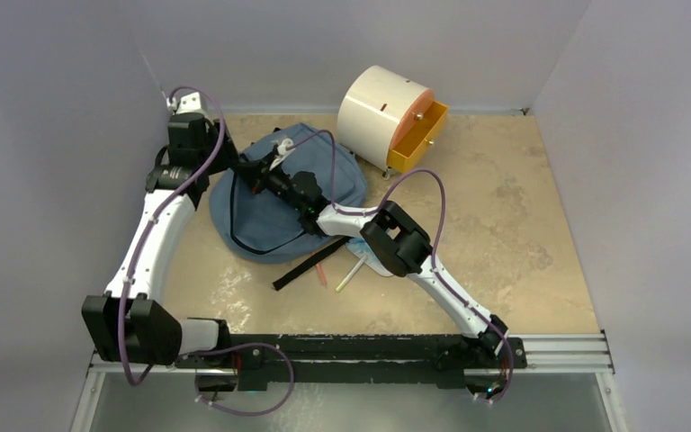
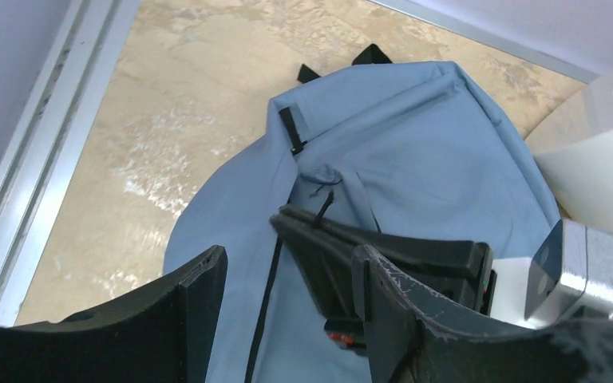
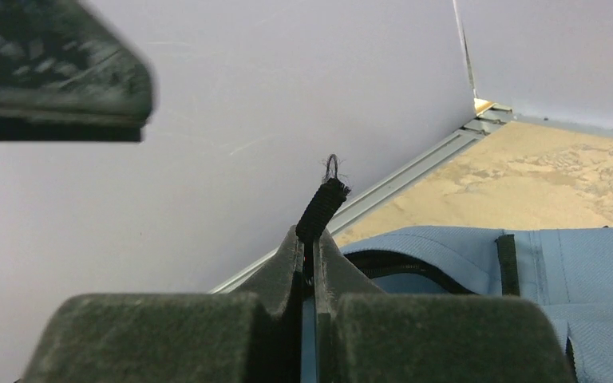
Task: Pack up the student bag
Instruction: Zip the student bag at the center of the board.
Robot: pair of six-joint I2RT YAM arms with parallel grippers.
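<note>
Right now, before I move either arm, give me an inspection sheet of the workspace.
Surface: beige stone-look tabletop.
Job's things: student bag lying flat, its black pull tab pinched upright.
Clutter: cream cylindrical cabinet with its orange drawer pulled out; white pen under the right arm.
Grippers: right gripper shut on the tab; left gripper open over the bag.
Cables: purple cables loop along both arms.
Surroundings: grey walls; metal rail at the near edge.

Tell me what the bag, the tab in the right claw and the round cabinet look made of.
Student bag: matte slate-blue fabric; it creases and folds. Tab, pinched in the shut right claw: black woven webbing, frayed thread at its tip. Cabinet: smooth cream shell, probably plastic or painted wood; cannot tell which.
</note>
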